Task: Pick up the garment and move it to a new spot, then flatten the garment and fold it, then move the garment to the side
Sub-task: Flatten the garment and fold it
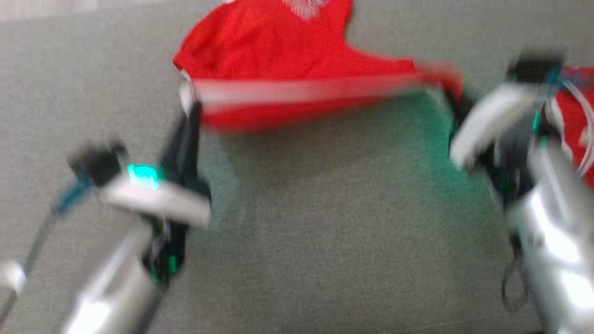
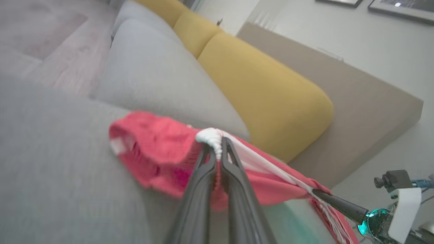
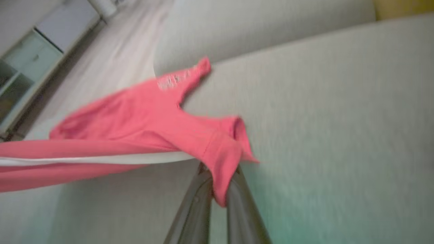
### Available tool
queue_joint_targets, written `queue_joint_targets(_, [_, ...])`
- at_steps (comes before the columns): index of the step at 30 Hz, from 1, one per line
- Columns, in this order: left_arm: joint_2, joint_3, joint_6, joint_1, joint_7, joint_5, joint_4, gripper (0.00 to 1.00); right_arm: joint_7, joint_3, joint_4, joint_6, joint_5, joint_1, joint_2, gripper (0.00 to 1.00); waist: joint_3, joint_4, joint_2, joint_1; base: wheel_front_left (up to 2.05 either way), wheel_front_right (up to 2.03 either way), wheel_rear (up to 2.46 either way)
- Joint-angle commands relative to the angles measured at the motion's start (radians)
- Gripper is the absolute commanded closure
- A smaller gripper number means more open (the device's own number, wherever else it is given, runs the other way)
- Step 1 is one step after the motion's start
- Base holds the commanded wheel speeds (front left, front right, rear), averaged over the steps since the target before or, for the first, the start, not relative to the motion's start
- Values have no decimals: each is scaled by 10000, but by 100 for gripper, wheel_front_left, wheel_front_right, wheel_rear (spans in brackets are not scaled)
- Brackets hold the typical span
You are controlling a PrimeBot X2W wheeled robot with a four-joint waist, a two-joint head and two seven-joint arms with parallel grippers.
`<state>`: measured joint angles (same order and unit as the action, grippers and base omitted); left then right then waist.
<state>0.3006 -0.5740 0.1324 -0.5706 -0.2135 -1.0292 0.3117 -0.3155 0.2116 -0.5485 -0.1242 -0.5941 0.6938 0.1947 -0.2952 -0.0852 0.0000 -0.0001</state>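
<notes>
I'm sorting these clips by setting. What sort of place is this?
Most likely a home living room: a grey sofa seat with yellow back cushions, a wood-look floor beside it, and framed pictures on the wall.

left gripper (image 2: 217, 144): 2 dark fingers pressed together, clamped on a bunched white edge of the garment (image 1: 278, 41).
right gripper (image 3: 218, 171): 2 fingers closed on a red fold of it.
left forearm (image 1: 106, 297), right forearm (image 1: 552, 241): silver, blurred, angled inward in the head view; grippers held well apart.
</notes>
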Motion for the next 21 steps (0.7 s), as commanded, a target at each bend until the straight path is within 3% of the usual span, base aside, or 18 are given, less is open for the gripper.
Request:
queue_joint_targets(1, [686,100,-20,520,-140,-102,-578,100,-603,75,874,-65,59,-805,352,100,571,48,0,1,0,0,0])
queue_joint_targets(7, [1582,-1008,-141,3254,688,-477,-2266,100,-2767,-662,3791,-65,139,-4370,1076,100,1416,268,0,1,0,0,0])
queue_joint_targets(14, [3029,-1295,-1639,5697,1825,-1227,-5969,100,-5844,-2852,8876,-65,1105,-8257,1015,100,1667,656,0,1,0,0,0])
queue_joint_targets(18, [3275,-1196,-2144,6165,1902,-1415,-7267,100,-6481,-3369,10652,-65,1677,-8759,590,100,1591,758,0,1,0,0,0])
queue_joint_targets(21, [3044,-1059,-2368,6025,1793,-1456,-7700,100,-6561,-3154,11135,-65,1979,-8134,365,100,1439,836,0,1,0,0,0])
